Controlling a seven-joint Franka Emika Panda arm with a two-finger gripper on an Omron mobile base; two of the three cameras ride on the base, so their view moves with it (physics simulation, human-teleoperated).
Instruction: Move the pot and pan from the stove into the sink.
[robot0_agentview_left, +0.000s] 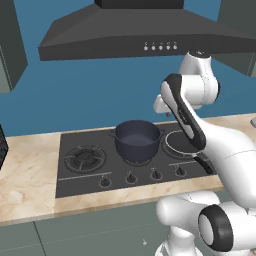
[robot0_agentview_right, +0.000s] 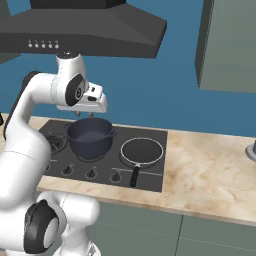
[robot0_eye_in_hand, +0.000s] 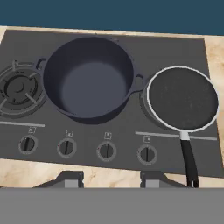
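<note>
Hand view looks down past the gripper, its fingers spread and empty, over the knobs to the pot and pan side by side on the stove. Judging from this, the first pickup is not yet begun; next the gripper must drop to the pot rim ahead and below it.

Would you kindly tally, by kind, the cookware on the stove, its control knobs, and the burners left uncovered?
Pots: 1, the pot
Pans: 1, the pan
Knobs: 4, along the front of the stove, first knob
Uncovered burners: 1, the burner beside the pot
Total: 7
</note>
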